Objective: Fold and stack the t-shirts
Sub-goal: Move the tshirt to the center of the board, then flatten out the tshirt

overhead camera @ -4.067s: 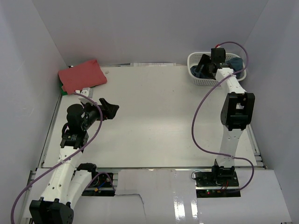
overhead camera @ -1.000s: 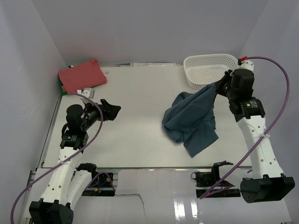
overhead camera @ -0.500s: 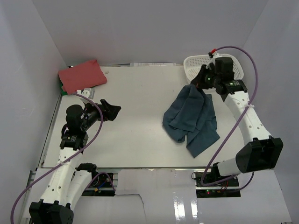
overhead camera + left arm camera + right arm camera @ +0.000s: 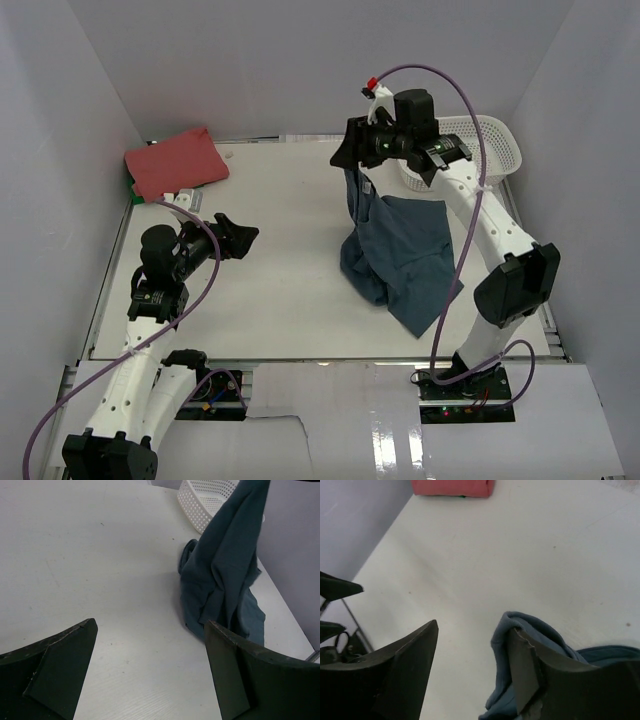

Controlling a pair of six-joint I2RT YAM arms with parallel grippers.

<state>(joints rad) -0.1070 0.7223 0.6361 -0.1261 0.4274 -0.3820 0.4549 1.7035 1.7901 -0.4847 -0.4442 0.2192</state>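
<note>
Right gripper point(image 4: 472, 630) is raised over mid-table with its jaws partly apart. The teal shirt point(image 4: 400, 250) drapes off one finger, its lower half bunched on the table point(image 4: 280, 290). Left gripper point(image 4: 150, 625) hovers wide open, holding nothing. Red shirt point(image 4: 175, 163) lies folded at the far left corner. Recommended: let the teal shirt drop clear, then take two corners and pull it flat.

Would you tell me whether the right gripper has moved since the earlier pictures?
Yes. The right gripper has swung left in the top view, away from the white basket, with the teal t-shirt hanging from it.
</note>
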